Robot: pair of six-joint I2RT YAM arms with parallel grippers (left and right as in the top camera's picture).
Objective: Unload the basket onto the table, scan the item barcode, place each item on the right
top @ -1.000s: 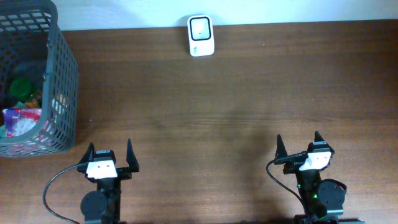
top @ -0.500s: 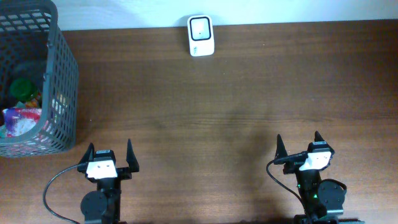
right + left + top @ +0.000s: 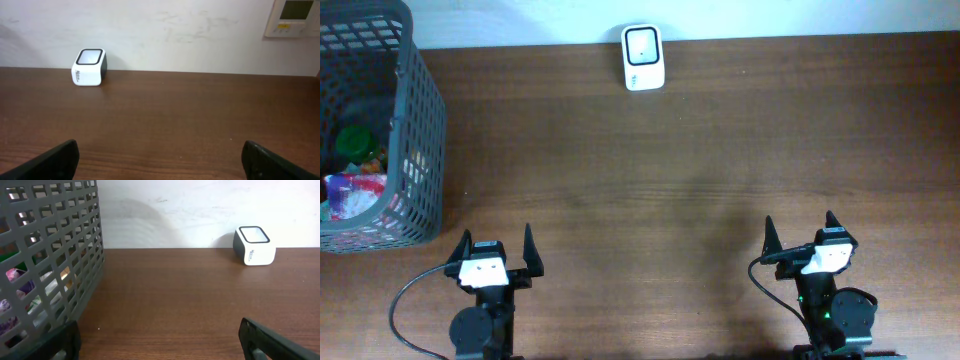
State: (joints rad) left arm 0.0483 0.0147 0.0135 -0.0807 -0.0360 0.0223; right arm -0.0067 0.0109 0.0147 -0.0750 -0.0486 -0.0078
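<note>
A white barcode scanner (image 3: 643, 58) with a dark window stands at the table's far edge by the wall; it also shows as the scanner (image 3: 254, 245) in the left wrist view and the scanner (image 3: 89, 67) in the right wrist view. Items, a green one (image 3: 356, 139) and a pink-and-white packet (image 3: 353, 194), lie inside the grey basket (image 3: 418, 140) at the far left. No barcode can be made out. My left gripper (image 3: 497, 250) stands open near the front edge, nothing between its fingers. My right gripper (image 3: 799, 233) stands open at the front right, also holding nothing.
The grey mesh basket wall (image 3: 55, 255) rises close to the left of my left gripper. A black cable (image 3: 408, 300) loops beside the left arm's base. A thermostat panel (image 3: 294, 17) hangs on the wall at the far right. Brown wooden tabletop (image 3: 670, 170) lies between grippers and scanner.
</note>
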